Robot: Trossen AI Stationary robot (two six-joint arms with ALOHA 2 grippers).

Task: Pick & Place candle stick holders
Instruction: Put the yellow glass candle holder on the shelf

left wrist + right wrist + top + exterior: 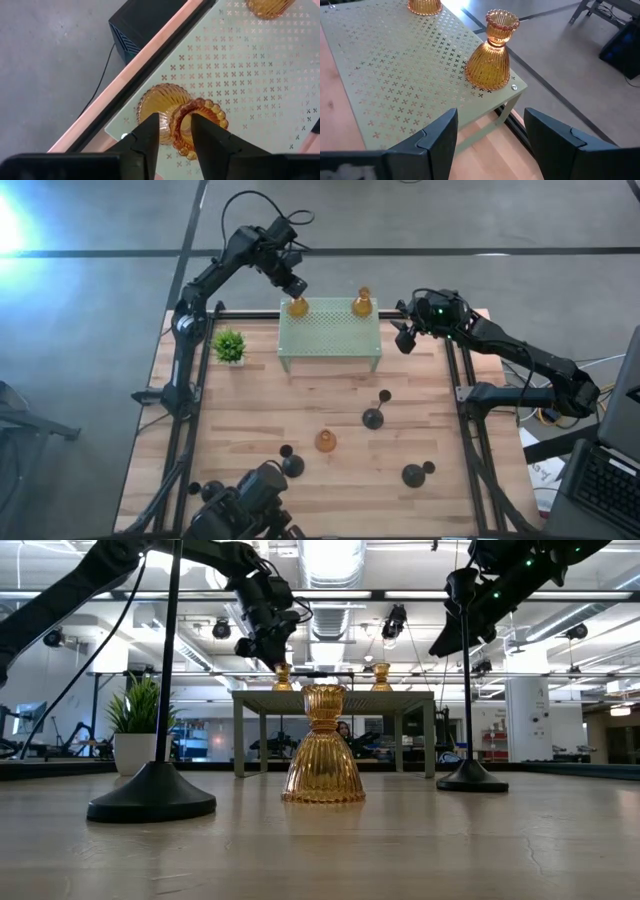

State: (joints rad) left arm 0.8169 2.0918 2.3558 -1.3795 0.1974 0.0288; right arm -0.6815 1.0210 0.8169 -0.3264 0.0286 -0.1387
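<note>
On the wooden table (250, 410), a green stand (330, 335) bearing two amber holders, one (192, 122) at its back left corner straddled by the open left gripper (175, 137), the other (490, 52) before the right gripper (490, 135), open, empty.

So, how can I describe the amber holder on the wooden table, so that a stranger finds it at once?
Start from the mint-green stand at the far edge of the table, then look toward the near edge. Among the black holders there is one short amber holder, roughly in the middle. It is the only amber one on bare wood; the other two amber holders are on the stand.
</note>
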